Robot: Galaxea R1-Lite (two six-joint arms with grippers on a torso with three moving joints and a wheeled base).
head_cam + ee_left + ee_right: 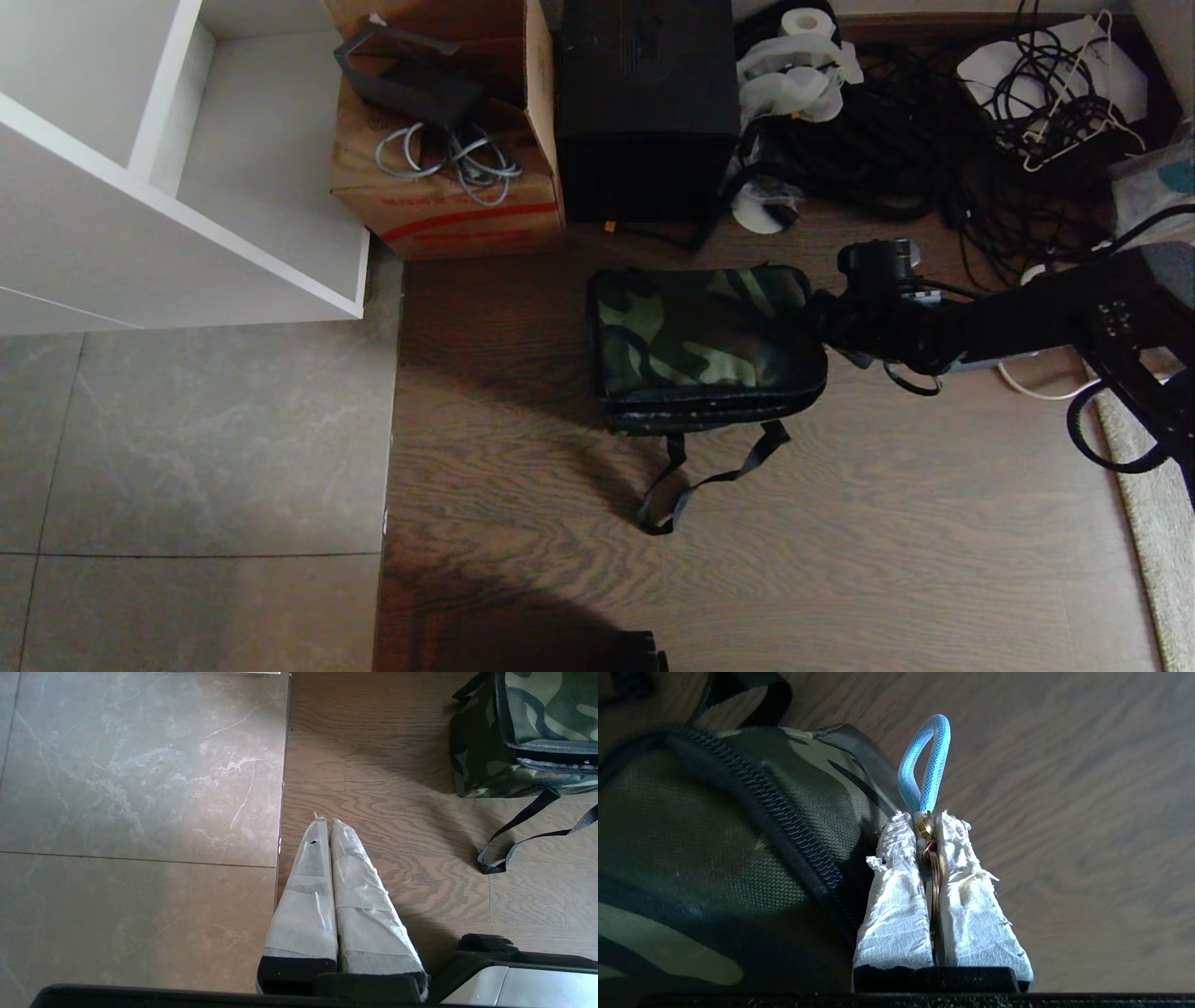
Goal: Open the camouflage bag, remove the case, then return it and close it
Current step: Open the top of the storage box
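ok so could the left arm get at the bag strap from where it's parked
Probably yes. The left gripper hangs shut over bare wood floor, and the strap of the camouflage bag lies loose nearby with nothing between them. It would need to open first.

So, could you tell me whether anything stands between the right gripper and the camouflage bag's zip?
Nothing visible does. The right gripper is at the bag's right end, already shut on the zip pull, a pale blue loop on a brass ring. The camouflage bag lies partly unzipped on the wood floor, with bare floor around that end.
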